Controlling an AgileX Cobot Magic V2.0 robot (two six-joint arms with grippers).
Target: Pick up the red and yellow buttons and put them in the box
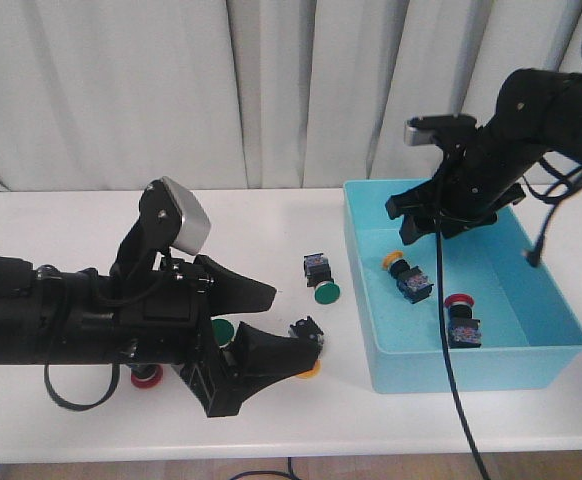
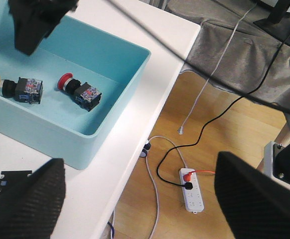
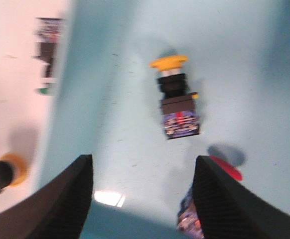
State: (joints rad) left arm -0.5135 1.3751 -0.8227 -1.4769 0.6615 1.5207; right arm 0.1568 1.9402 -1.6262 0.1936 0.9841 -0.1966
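The turquoise box [image 1: 531, 355] stands at the right of the table. In it lie a yellow button [image 1: 408, 278] and a red button [image 1: 461, 322]. My right gripper [image 1: 423, 228] hangs open and empty above the box's far part. In the right wrist view its gripper [image 3: 142, 199] is over the yellow button [image 3: 177, 99] and red button [image 3: 224, 169]. My left gripper [image 1: 291, 318] is open and empty, high over the table. Another yellow button [image 1: 309, 365] shows beyond its lower finger. A red button [image 1: 146, 376] lies partly hidden under the left arm.
A green-capped button [image 1: 320, 278] lies on the table left of the box, and a second green cap [image 1: 223, 332] shows behind the left gripper. In the left wrist view the box wall [image 2: 110, 114] stands near the table's edge, with a power strip [image 2: 192, 186] on the floor below.
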